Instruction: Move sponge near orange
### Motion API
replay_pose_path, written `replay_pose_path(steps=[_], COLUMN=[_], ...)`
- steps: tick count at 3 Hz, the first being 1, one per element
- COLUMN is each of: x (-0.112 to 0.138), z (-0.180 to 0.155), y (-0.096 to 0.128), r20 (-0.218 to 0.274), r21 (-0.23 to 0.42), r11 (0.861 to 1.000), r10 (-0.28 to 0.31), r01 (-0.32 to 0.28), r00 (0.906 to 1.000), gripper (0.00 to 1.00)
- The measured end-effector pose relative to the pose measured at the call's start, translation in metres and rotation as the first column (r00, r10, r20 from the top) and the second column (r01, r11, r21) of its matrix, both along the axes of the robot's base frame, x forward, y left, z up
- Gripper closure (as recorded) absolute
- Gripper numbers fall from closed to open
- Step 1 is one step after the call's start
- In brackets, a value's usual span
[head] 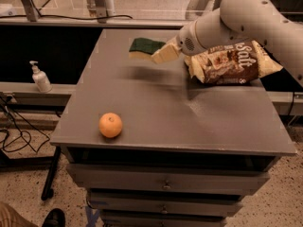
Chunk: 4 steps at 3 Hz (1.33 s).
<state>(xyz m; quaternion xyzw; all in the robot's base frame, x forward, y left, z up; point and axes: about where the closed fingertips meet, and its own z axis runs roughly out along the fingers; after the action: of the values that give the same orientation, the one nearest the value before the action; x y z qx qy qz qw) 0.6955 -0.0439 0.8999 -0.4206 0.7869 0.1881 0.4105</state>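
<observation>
The cream two-finger gripper [159, 55] hangs over the far part of the grey metal tabletop [189, 122], clamped on the right end of the green-topped, yellow-based sponge [142, 46], which juts out at 9 o'clock. A brown-and-cream snack bag [227, 63] lies close at 3 o'clock. Bare surface stretches toward 7 o'clock, where the small round orange [111, 125] sits near the front-left edge.
</observation>
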Motion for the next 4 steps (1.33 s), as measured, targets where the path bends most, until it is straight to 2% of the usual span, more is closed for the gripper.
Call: replay_pose_path(steps=[2,4], x=[-0.095,-0.164], z=[-0.001,-0.018], y=[-0.027,-0.042], r20=[-0.036,-0.113], r21=[-0.022,-0.069], r11=[1.000,0.997], r10=[0.016,0.029], r01=[-0.017,-0.037], r00=[0.9992,0.9932], gripper=[1.00,1.00])
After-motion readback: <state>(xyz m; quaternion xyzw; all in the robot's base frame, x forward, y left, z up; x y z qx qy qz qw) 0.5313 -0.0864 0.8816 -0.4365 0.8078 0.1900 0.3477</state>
